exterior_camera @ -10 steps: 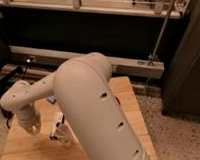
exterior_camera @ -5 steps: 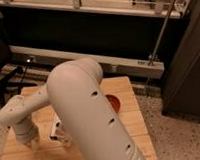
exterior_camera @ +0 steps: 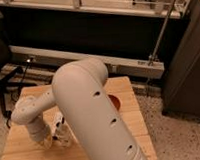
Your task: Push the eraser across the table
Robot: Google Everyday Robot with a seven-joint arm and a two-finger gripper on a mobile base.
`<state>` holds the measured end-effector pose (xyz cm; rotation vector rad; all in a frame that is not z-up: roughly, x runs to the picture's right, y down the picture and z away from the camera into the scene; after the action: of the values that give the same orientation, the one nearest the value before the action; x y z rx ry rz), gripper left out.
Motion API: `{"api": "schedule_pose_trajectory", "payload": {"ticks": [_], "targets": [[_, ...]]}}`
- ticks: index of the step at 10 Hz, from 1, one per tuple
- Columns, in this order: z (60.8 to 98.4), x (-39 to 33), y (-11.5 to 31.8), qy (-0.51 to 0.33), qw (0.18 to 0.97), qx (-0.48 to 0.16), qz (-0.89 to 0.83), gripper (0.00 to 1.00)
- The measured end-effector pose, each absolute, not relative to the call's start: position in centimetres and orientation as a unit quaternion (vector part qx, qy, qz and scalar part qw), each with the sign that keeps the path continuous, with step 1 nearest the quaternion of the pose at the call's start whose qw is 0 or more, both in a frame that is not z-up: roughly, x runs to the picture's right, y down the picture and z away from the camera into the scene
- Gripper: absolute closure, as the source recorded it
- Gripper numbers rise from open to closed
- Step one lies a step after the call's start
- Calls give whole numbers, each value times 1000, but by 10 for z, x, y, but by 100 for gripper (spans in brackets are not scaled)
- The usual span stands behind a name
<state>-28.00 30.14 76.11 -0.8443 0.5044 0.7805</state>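
My big white arm [exterior_camera: 90, 110] fills the middle of the camera view and bends back left to its wrist. The gripper [exterior_camera: 46, 140] hangs from that wrist just above the light wooden table [exterior_camera: 24, 155], near the table's left front, and it is shut. Right beside it, on the right, lies a small pale and dark thing [exterior_camera: 61, 127] that looks like the eraser. The arm partly covers it, and I cannot tell whether the gripper touches it.
An orange-red round thing [exterior_camera: 114, 102] shows on the table just right of the arm. Behind the table runs a dark wall with a pale rail [exterior_camera: 122, 61] and a slanted metal pole [exterior_camera: 163, 26]. Speckled floor lies to the right.
The arm's elbow has swung left and the wrist has dropped toward the table's left front. The orange-red thing has come out from behind the arm.
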Motion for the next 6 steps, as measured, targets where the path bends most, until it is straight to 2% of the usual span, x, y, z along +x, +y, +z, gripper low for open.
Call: {"api": "schedule_pose_trajectory", "payload": {"ticks": [6], "targets": [[786,-261,280,225,793,-357,439,100]]}}
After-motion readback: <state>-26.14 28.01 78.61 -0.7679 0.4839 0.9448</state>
